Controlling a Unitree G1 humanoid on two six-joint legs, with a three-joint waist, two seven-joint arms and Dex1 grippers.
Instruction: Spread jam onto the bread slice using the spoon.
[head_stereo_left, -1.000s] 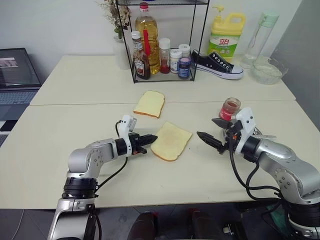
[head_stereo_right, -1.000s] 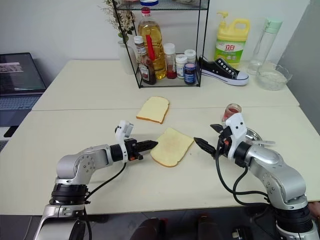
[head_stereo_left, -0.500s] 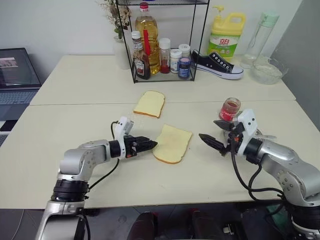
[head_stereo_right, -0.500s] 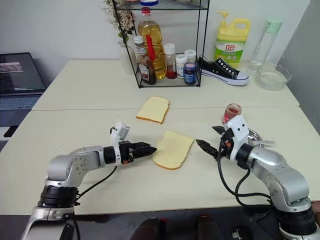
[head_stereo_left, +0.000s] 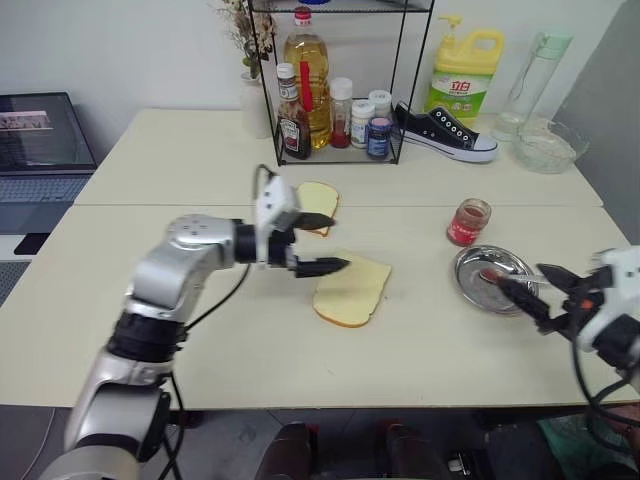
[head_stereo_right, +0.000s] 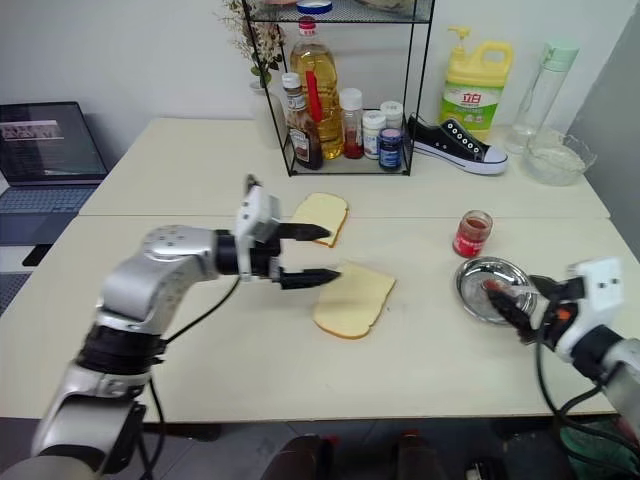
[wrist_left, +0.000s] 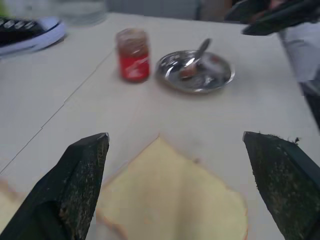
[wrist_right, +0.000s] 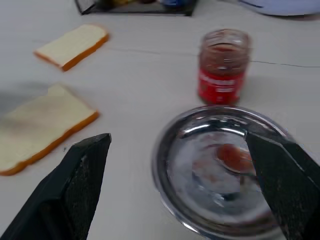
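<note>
Pale yellow, crusted in thin tan, the bread slice (head_stereo_left: 351, 288) lies flat on the cream bench (head_stereo_left: 200, 340), and its top looks plain, no red on it that I can make out. Over its left edge hangs the left pincer (head_stereo_left: 322, 243), black fingers spread wide, clutching nothing, pointing across toward the robot's right. Behind it, partly masked by that pincer, sits a second plain toast slice (head_stereo_left: 318, 199), well clear of the first.

Off to the right, the round steel plate (head_stereo_left: 470, 272) rests on the bench, and in it lies the small silver spoon (wrist_left: 196, 54), its bowl stained red, handle leaning on the plate's rim. Dark red jam (wrist_right: 232, 156) shows as a glossy dab in the plate, right at the spoon's bowl. Just beyond the plate stands a small glass jam jar (head_stereo_left: 468, 221) with a red label, upright, apart from the plate.

The right pincer (head_stereo_left: 541, 292) hovers at the plate's near-right side, fingers parted, empty, tips just over the rim; whether they touch the steel I cannot tell.

Further back: a black wire rack (head_stereo_left: 335, 80) of bottles and jars, a black-and-white sneaker (head_stereo_left: 445, 131), a yellow detergent jug (head_stereo_left: 465, 70), and an open laptop (head_stereo_left: 40, 145) at the far left.
</note>
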